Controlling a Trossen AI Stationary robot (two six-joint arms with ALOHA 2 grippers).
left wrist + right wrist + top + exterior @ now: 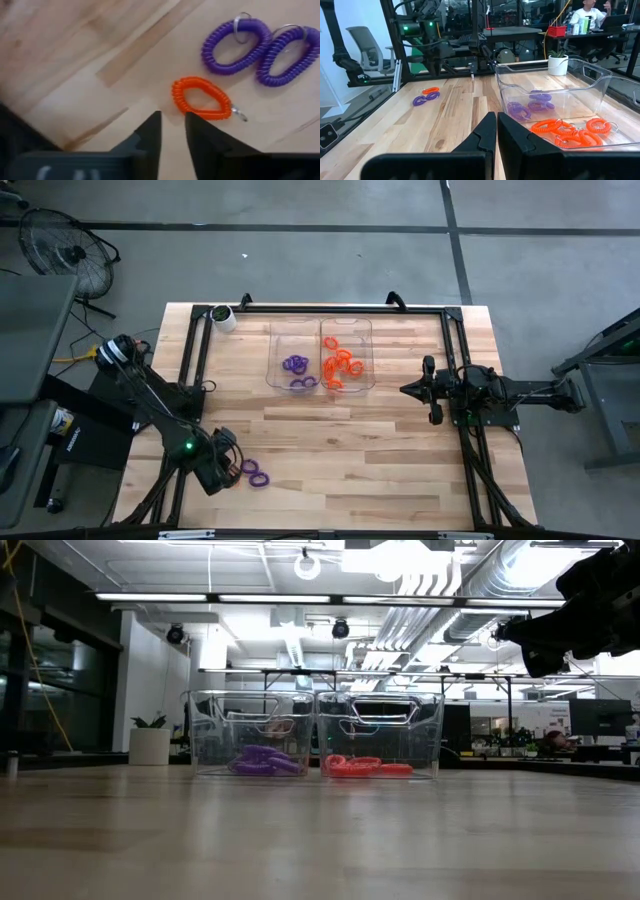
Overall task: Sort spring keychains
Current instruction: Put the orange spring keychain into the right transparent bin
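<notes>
you see one bright orange coiled plastic keychain loop [201, 97] lying flat on the light wooden plank surface [350, 460], just ahead of the left pincer [172, 125], whose two dark fingers stand a little apart with nothing between them. just beyond that loop lie two purple coiled keychain loops [260, 46], touching each other side by side, each with a small metal ring. from above, these loose loops sit near the surface's front left part, beside the left arm's head.

further back, two clear plastic trays stand side by side and touching: the left clear tray [293, 332] holds several purple coils [297, 370], and the right clear tray [348, 328] holds a heap of orange coils [342, 366].

your right pincer [404, 389] hangs above the surface to the right of the trays, fingers pressed together and holding nothing.

a white pot with a green plant [222, 317] stands at the back left corner.
</notes>
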